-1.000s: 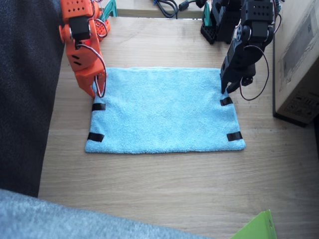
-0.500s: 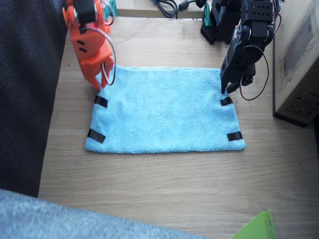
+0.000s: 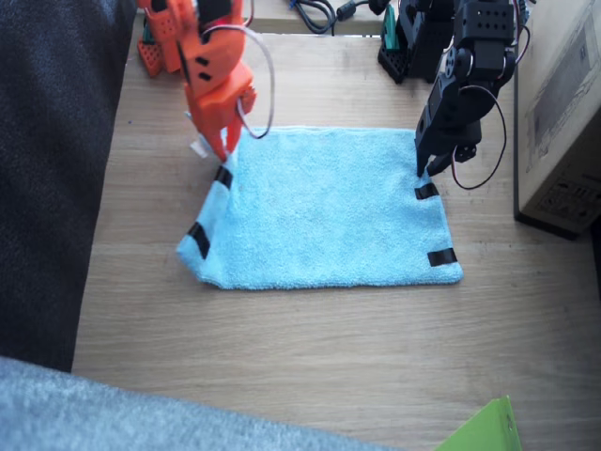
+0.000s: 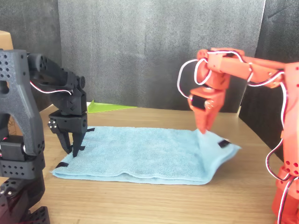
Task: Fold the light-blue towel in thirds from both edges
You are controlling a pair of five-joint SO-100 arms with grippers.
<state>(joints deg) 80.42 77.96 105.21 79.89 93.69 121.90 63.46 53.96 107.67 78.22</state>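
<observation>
Fixed view, towel: The light-blue towel lies on the wooden table, flat over most of its length, with the short side nearest my right arm raised off the wood and drawn in over the cloth.

Fixed view, right gripper: I have the orange right gripper pinched closed on the far corner of that side; two black tape strips slant along the lifted edge.

Fixed view, left gripper: The black left gripper points down at the opposite short side, its tips at or just above the cloth beside a tape strip. I cannot tell from here whether it has hold of anything.

Front view, right gripper: The right gripper holds the corner up in a small peak, and the towel sags away from it to the table.

Front view, left gripper: The left gripper shows a narrow gap between its fingers, right over the towel's edge; a grasp is not clear.

Step in hand: I judge this to be the first fold, with the right-hand third being carried towards the middle.

Next move: It calls for taking the corner further across and laying it down flat and square. With only one corner held, the near part of that edge may trail and skew the fold.
</observation>
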